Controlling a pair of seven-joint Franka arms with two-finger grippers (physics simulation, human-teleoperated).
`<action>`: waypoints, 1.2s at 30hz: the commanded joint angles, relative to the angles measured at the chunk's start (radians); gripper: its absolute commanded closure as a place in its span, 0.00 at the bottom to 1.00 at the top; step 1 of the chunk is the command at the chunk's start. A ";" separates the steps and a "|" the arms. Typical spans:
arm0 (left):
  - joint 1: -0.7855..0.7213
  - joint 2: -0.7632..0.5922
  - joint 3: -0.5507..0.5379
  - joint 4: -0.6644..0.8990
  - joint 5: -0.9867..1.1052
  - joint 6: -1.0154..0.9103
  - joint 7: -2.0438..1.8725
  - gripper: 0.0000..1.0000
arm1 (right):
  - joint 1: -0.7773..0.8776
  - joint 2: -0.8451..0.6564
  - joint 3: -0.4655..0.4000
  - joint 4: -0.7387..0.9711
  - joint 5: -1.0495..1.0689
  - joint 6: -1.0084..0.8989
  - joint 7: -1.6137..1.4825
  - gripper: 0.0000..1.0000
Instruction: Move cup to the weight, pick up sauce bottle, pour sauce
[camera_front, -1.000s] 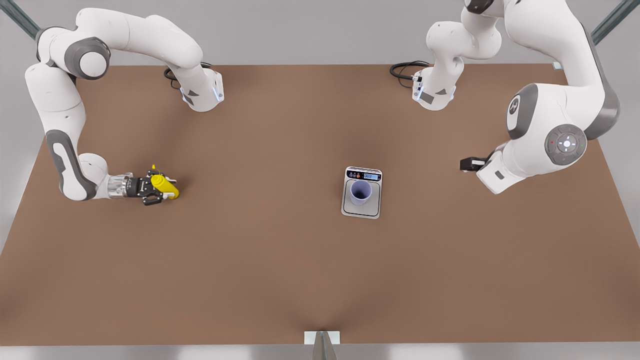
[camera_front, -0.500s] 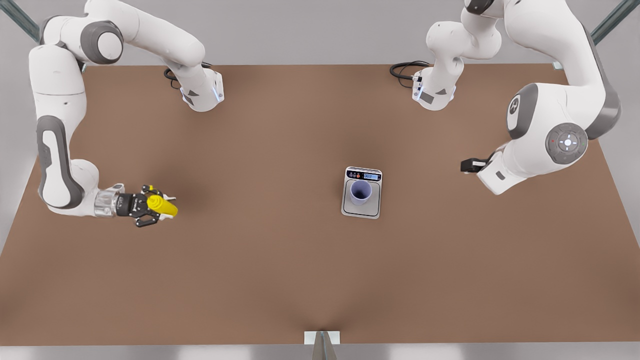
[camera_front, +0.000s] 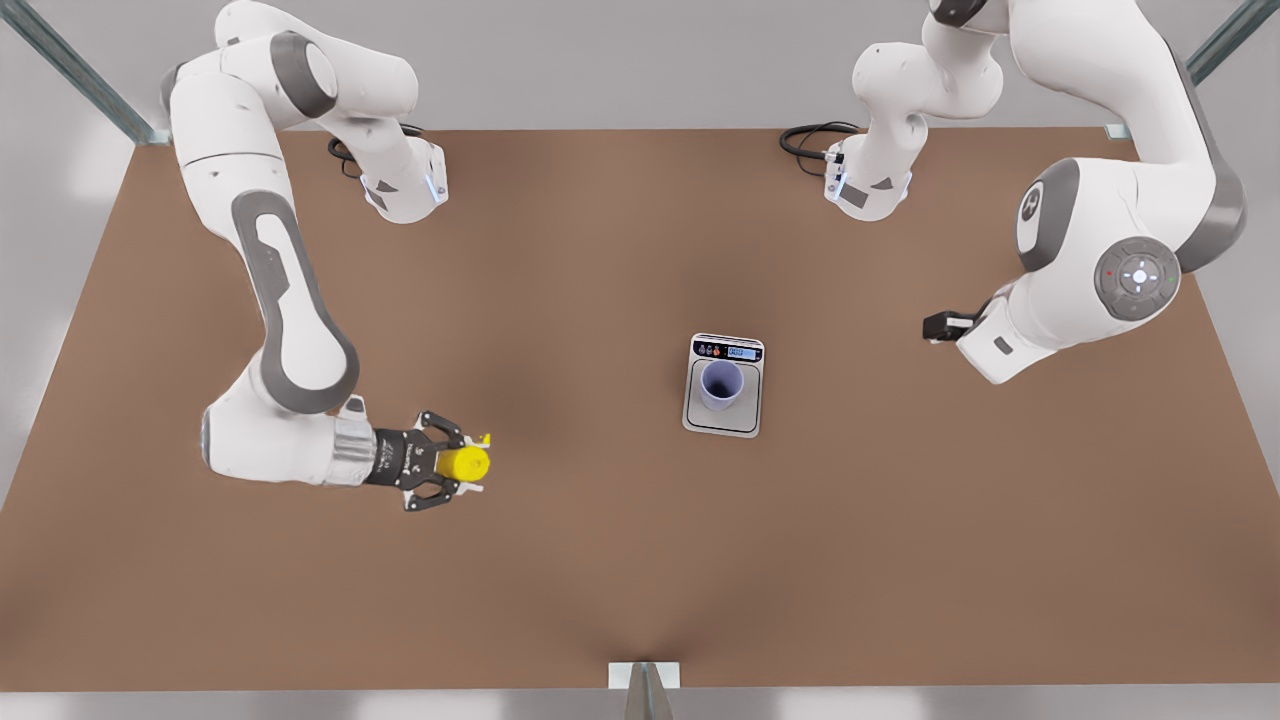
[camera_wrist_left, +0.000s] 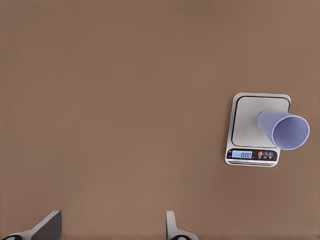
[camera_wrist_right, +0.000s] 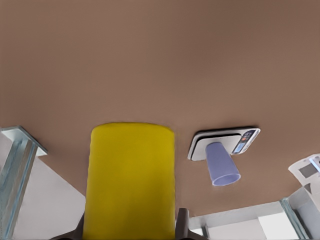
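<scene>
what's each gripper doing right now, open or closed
Right gripper: closed on the sauce bottle, above the table on the front view's left.
Left gripper: fingers open, holding nothing, waiting off to the front view's right.

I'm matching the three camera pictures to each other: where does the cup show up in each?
Front view: the cup stands upright on the weight, right of centre.
Left wrist view: cup on the weight, near the picture's right edge.
Right wrist view: cup beside the yellow sauce bottle.
Shared landmark: the weight's display strip.

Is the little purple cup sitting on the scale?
Yes, the front view shows the cup standing upright on the scale.
</scene>
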 joint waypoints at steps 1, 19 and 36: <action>0.001 0.001 -0.001 0.000 -0.001 0.000 0.000 0.00 | 0.007 0.000 0.000 0.006 0.000 0.008 0.009 0.63; 0.001 0.005 0.001 0.000 -0.002 -0.009 0.000 0.00 | 0.478 0.054 -0.003 0.165 -0.316 0.422 0.152 0.62; 0.001 0.013 0.001 0.000 -0.002 -0.008 0.000 0.00 | 0.602 0.186 -0.060 0.265 -0.965 0.512 0.037 0.60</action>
